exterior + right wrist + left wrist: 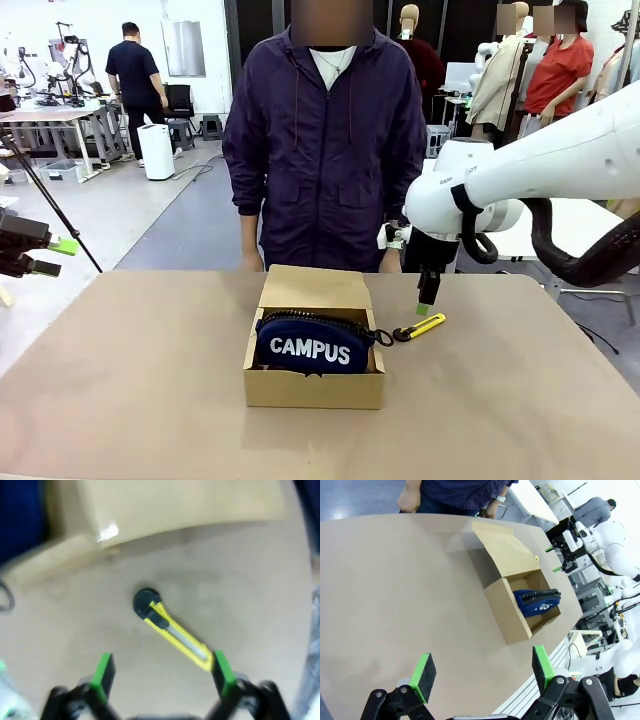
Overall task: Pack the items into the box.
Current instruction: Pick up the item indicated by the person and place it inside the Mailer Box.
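Right end effector (pixel 428 295) hangs over the table (pixel 520 400), fingers pointing down and spread wide with nothing between them. It sits directly above the utility knife (pixel 425 326), which is the one I'm after. The knife lies flat on the table just right of the box (pixel 313 385), angled, black end toward the carton. From my wrist the yellow body runs diagonally and its far tip sits close to one green pad (pixel 222 672). I reckon the wrist needs a turn so the pads straddle the slim sides rather than the length.

The pouch (pixel 312 345) is already in the box, CAMPUS lettering facing me and nearly filling it. The flap lid (pixel 315 287) is thrown back to the far side, which leaves the top open for a drop from above.

Left end effector (pixel 482 672) is parked high at the near left — open, empty, out of the way. The person (pixel 325 150) stands at the far edge, hands off the things.
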Action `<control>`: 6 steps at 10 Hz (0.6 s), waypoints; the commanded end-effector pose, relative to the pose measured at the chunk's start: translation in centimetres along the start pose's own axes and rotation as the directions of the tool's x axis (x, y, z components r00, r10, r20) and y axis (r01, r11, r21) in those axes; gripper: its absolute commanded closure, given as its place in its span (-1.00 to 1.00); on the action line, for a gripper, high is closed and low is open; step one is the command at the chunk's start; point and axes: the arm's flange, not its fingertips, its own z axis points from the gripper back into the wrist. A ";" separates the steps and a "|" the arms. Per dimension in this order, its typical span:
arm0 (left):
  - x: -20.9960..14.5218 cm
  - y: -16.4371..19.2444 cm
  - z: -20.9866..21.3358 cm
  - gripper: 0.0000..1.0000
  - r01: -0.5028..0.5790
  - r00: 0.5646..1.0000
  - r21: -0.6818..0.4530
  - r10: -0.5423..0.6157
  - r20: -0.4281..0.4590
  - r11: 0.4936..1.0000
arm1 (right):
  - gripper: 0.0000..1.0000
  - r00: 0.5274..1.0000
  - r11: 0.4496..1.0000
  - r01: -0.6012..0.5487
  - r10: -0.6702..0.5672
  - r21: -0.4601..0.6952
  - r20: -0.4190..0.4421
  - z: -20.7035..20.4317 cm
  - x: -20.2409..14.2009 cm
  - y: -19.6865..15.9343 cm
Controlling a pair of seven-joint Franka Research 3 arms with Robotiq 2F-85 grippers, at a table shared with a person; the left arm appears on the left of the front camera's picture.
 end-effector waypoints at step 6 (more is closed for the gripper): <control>0.0 -0.1 0.3 -1.00 -0.008 1.000 -0.004 0.008 -0.007 1.000 | -1.00 0.858 0.862 -0.497 0.505 0.096 -0.096 -0.9 0.4 1.7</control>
